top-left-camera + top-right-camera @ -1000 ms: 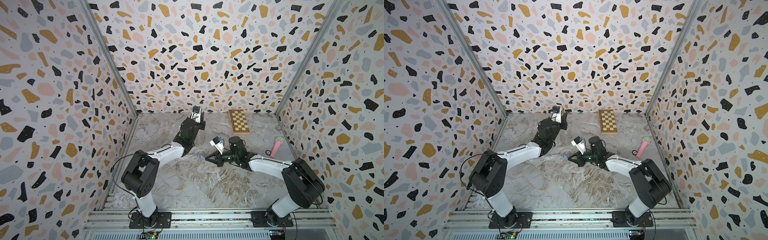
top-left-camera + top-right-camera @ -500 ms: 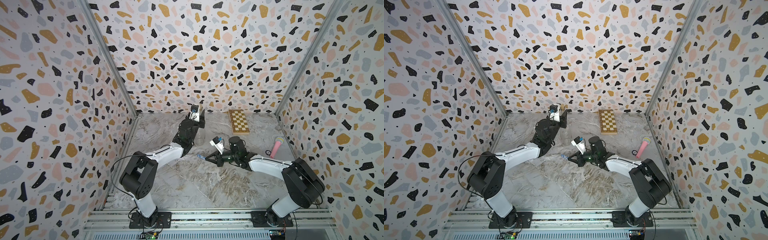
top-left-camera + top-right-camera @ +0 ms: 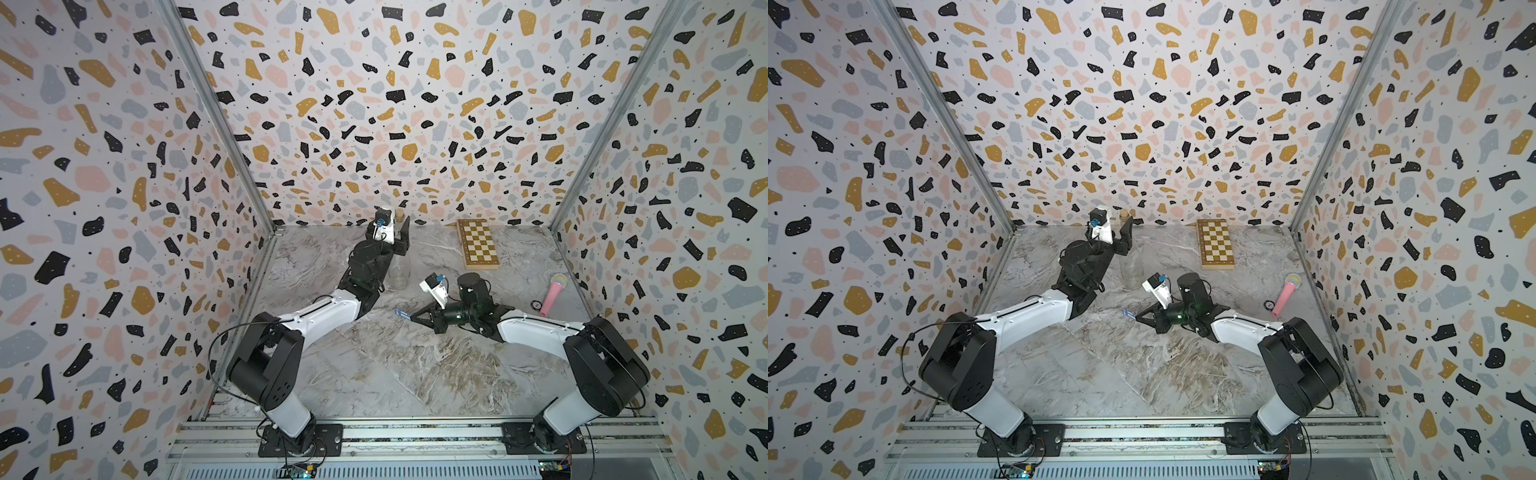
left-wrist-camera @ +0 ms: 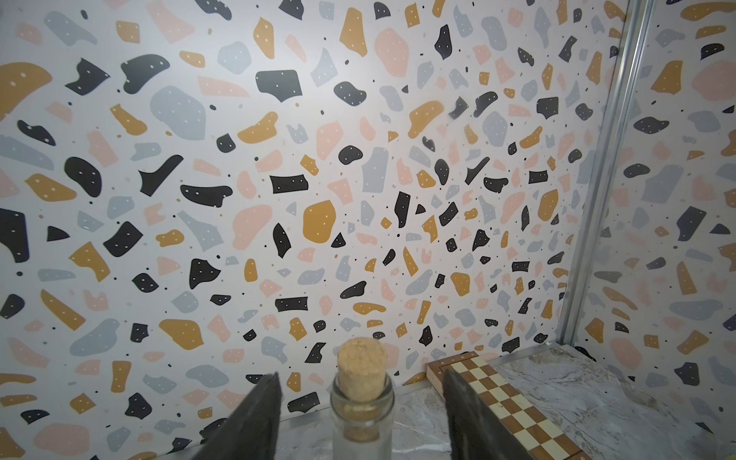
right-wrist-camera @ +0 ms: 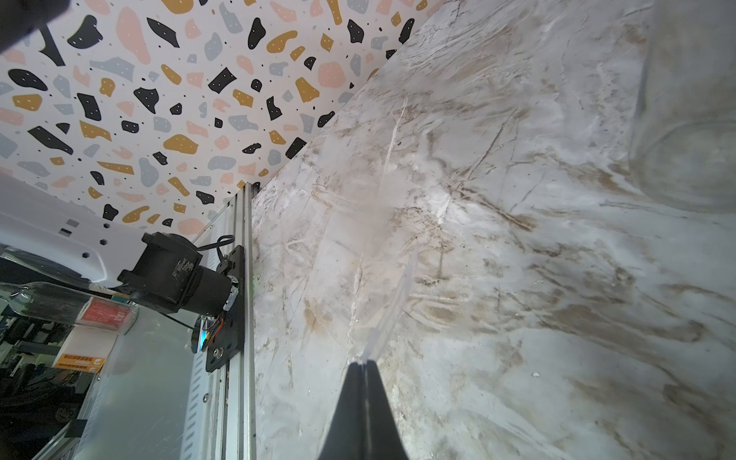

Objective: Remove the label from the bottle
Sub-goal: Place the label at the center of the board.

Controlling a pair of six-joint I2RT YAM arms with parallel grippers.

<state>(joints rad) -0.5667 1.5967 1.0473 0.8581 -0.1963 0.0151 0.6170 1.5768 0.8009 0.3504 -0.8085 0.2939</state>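
The clear glass bottle (image 3: 400, 270) stands upright near the middle of the table, its tan cork (image 4: 361, 366) in the neck. My left gripper (image 3: 398, 232) is open, one finger on each side of the neck with a gap on both sides; the left wrist view shows the left gripper (image 4: 360, 372) the same way. My right gripper (image 3: 412, 316) lies low over the table in front of the bottle, shut on one end of the small blue label (image 3: 402, 313), which is off the glass. In the right wrist view the label (image 5: 392, 306) sticks out edge-on from the right gripper (image 5: 364, 364).
A folded chessboard (image 3: 478, 245) lies at the back right. A pink toy microphone (image 3: 555, 293) and a small black ring (image 3: 537, 305) sit by the right wall. The bottle's base (image 5: 689, 159) shows blurred in the right wrist view. An aluminium rail (image 3: 415, 432) runs along the front.
My left gripper has opened off the bottle's neck, and the bottle stays standing. The right arm and the label have not moved.
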